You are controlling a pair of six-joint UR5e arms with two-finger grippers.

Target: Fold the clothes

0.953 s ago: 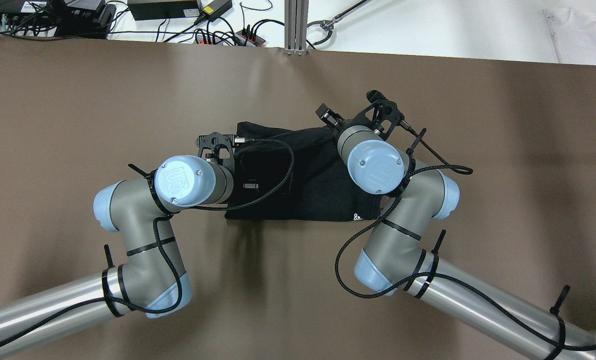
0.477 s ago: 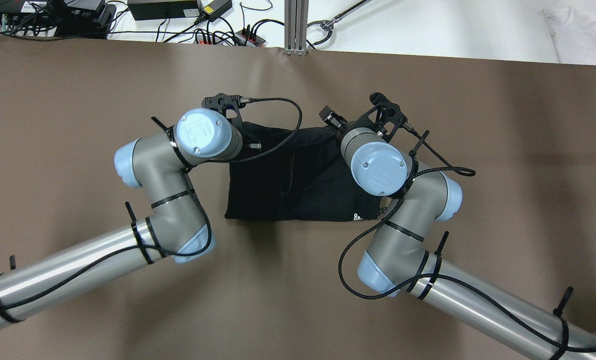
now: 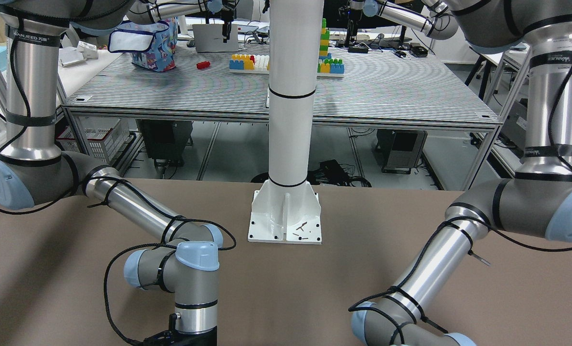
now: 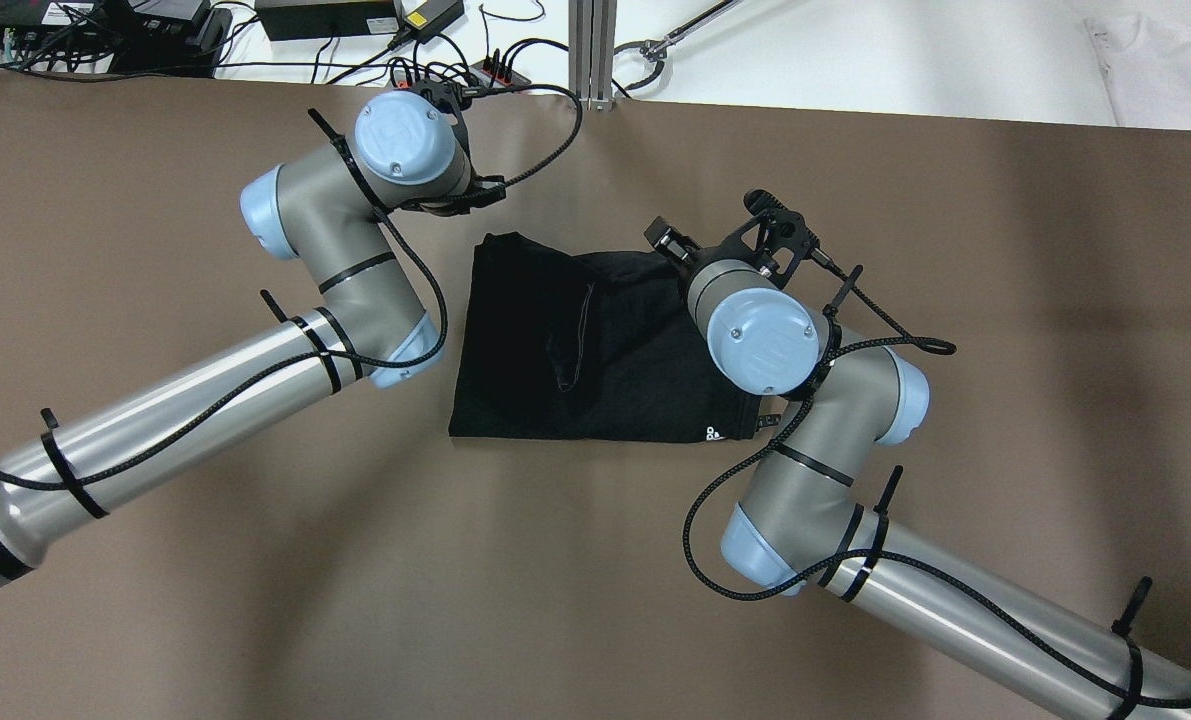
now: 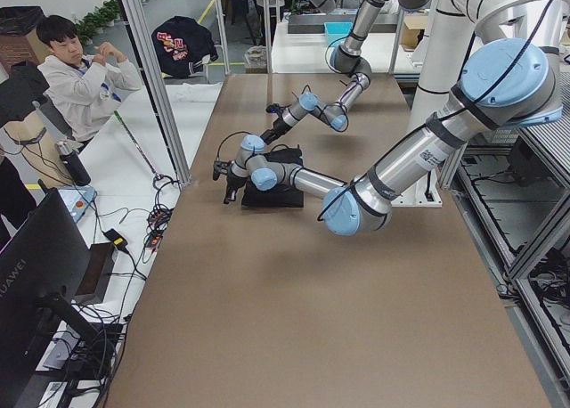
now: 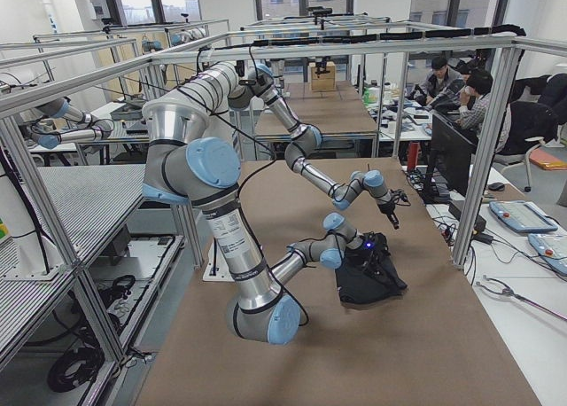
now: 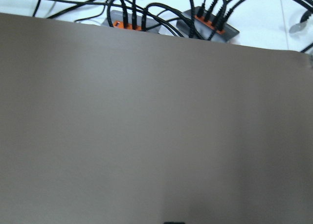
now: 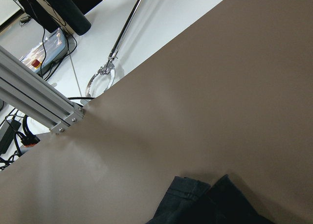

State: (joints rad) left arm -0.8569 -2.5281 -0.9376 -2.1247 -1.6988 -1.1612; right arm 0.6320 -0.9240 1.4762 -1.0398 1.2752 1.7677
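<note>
Clothes [image 4: 595,350]: black, folded into a rough rectangle, flat on the brown desk [image 4: 155,600] between the two arms; note the small white logo [image 4: 712,432] at the near right corner
Left gripper [image 4: 445,98]: off the clothes, over bare desk at the far edge, close to the power strips [image 7: 129,24]; the jaws are shut
Right gripper [image 4: 667,243]: at the clothes' far right corner; you cannot tell how the jaws stand

The clothes [image 4: 615,370] are soft matt black cloth (creased); the table [image 4: 555,580] is smooth matt brown.
</note>
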